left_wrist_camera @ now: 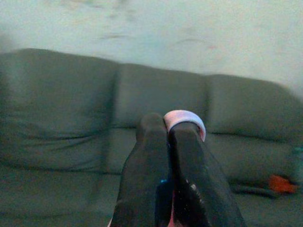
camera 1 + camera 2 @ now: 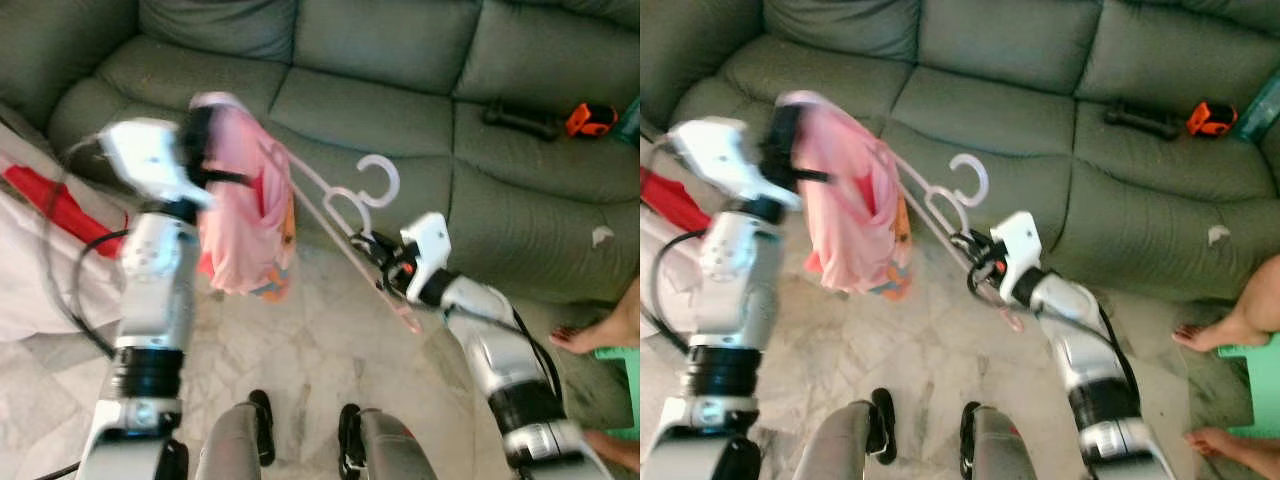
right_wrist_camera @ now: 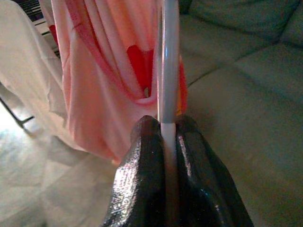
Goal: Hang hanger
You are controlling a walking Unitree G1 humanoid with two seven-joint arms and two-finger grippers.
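Writing: none readable anywhere, blurred throughout.
Left gripper (image 1: 168,130): pinching narrow on the pink garment (image 2: 243,195), a fold of cloth curling over one fingertip.
Right gripper (image 3: 163,124): clamping tight on the pale hanger (image 2: 345,205), rod running straight out between both pads.
Hanger: slanting up from the right fingers to the garment, white hook sticking out between the two grippers.
Beyond the fingers: green sofa (image 2: 400,90), carrying a black object (image 2: 520,118) and an orange one (image 2: 588,120).
Nearby: a person's bare foot (image 2: 600,328) resting on marble floor (image 2: 310,350), beside the right arm.
Obstructions: nothing touching the hanger but fingers and cloth.
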